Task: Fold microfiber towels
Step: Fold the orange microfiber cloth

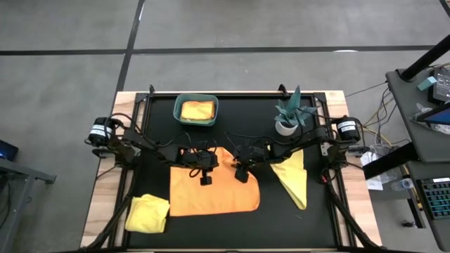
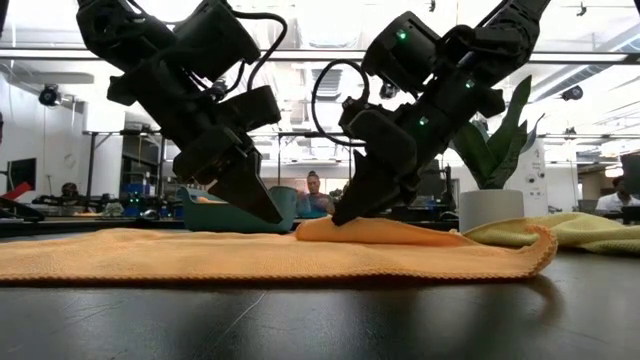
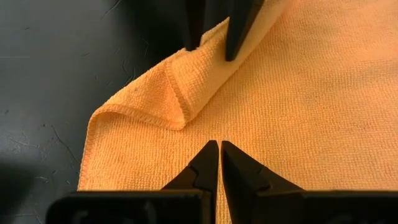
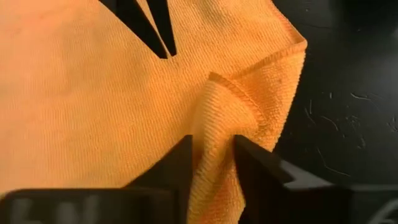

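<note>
Progress, as far as you can judge from here: early to mid. One yellow towel [image 1: 197, 110] already sits folded in the teal bin [image 1: 178, 116] at the table's [image 1: 232, 232] far edge. A second yellow towel [image 1: 147, 213] lies bunched at the near left, a third one [image 1: 294, 177] drapes loosely by the right arm, neither folded.

The orange towel [image 1: 214, 190] is the active piece: spread flat mid-table, long axis roughly left-right, with its far corner lifted and turned over toward the middle.

Right gripper [image 4: 212, 154] is clamped on that raised corner; the cloth bunches up between its fingers. Left gripper [image 3: 219, 154] sits just beside it over the flat cloth, fingers nearly together with only a thin gap, holding nothing.

Left to do, in my estimate: pull the pinched corner back out to flatten the towel, make the first fold, fold again, then handle the two loose yellow ones. The potted plant [image 1: 290, 116] stands near the right arm, so watch your swing.
</note>
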